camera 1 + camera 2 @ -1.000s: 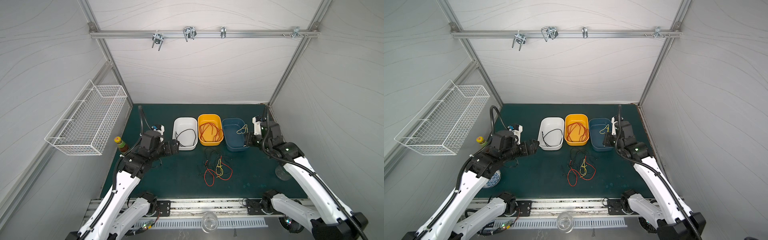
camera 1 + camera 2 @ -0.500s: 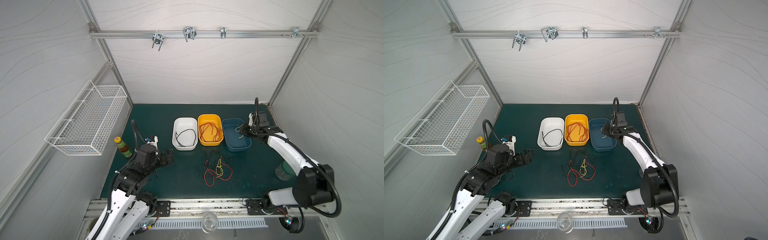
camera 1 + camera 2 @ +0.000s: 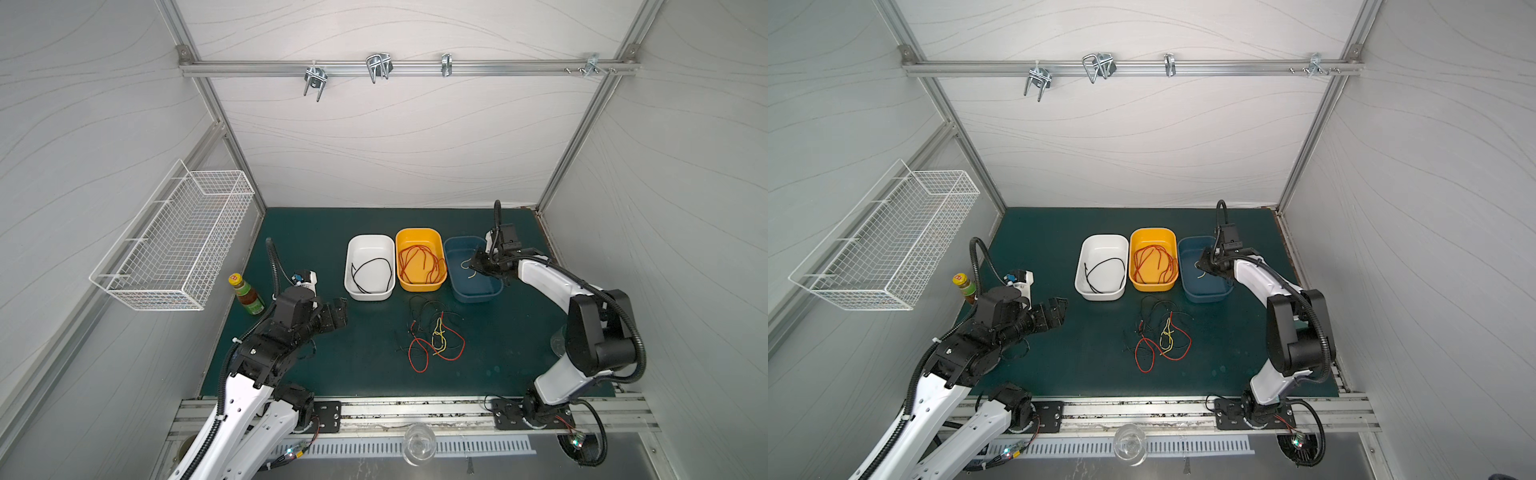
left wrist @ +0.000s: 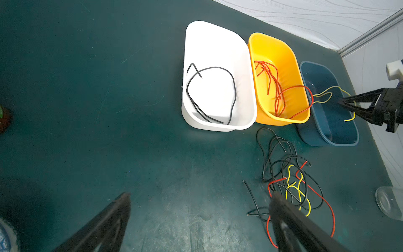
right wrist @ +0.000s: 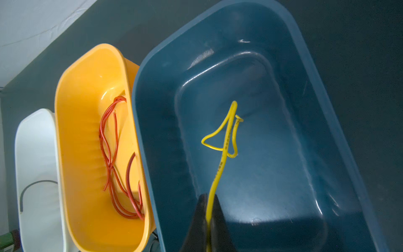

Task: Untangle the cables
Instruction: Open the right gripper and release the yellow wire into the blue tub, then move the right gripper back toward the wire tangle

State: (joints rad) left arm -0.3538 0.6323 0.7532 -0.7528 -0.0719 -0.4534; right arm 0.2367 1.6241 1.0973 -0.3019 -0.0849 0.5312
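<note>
Fingers of the right gripper [image 5: 208, 197] press together on a thin yellow cable [image 5: 224, 152], which hangs into the dark blue plastic tub [image 5: 309, 113]. Left gripper [image 4: 200, 195] hovers with claw spread wide over the dark green mat [image 3: 365, 232], apart from the tangled red, black and yellow cables [image 3: 432, 338] lying on it near that tub.

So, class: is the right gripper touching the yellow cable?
Touching. The right wrist view shows the right gripper pinching the yellow cable over the blue tub.

it was a robotics lab cell: white panel walls [image 3: 395, 145], aluminium frame [image 3: 399, 68], green mat [image 3: 353, 374], a mounting rail [image 3: 415, 409] along its front edge.
</note>
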